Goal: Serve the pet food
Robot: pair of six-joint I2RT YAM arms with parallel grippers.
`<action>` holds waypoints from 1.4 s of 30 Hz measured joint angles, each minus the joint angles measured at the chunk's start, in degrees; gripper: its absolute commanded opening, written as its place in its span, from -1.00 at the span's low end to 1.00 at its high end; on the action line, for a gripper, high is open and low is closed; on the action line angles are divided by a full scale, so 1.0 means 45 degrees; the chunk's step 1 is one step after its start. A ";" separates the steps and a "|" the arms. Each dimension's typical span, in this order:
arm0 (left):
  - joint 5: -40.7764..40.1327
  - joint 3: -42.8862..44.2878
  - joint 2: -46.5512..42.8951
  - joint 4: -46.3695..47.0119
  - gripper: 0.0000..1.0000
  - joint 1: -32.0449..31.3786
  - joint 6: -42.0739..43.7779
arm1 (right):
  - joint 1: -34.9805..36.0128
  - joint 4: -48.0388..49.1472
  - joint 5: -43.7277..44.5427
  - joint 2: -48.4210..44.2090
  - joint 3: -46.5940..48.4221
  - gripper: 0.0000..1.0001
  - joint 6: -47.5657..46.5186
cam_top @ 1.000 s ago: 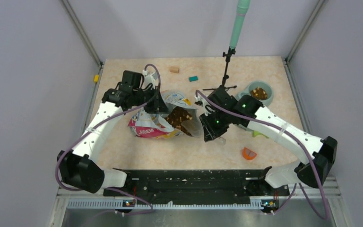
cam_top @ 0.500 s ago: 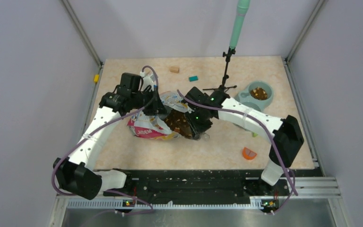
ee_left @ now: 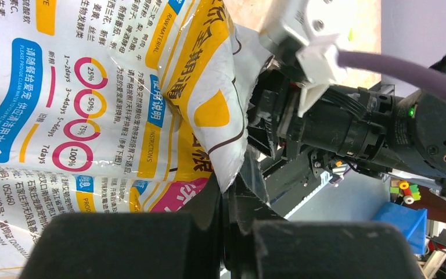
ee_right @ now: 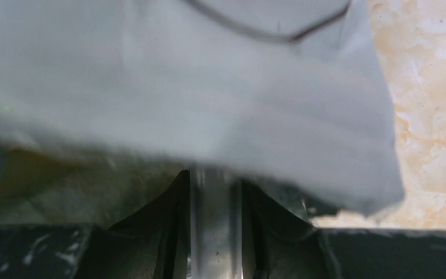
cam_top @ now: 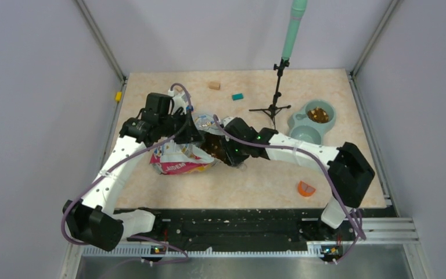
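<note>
pet food [cam_top: 212,145] lies in open mouth of bag [cam_top: 177,164], some also in bowl [cam_top: 304,133]. left gripper [ee_left: 225,200] pinched fully closed on bag lip, likely propping mouth open. right gripper [ee_right: 215,186] part-closed around clear scoop handle [ee_right: 215,232], thrust inside bag, apparently for scooping.

Top view high, looking down on table [cam_top: 255,180]; both wrist views pressed close against bag [cam_top: 180,164], shared overhead.

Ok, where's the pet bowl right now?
Top view, far right part of the table: the bowl sits just right of the black stand, with kibble in its far compartment.
</note>
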 measured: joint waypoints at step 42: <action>0.0563 -0.0068 0.0821 0.1195 -1.00 -0.0063 -0.0850 | 0.0913 0.2438 0.0719 -0.8485 -0.6596 -1.00 -0.2953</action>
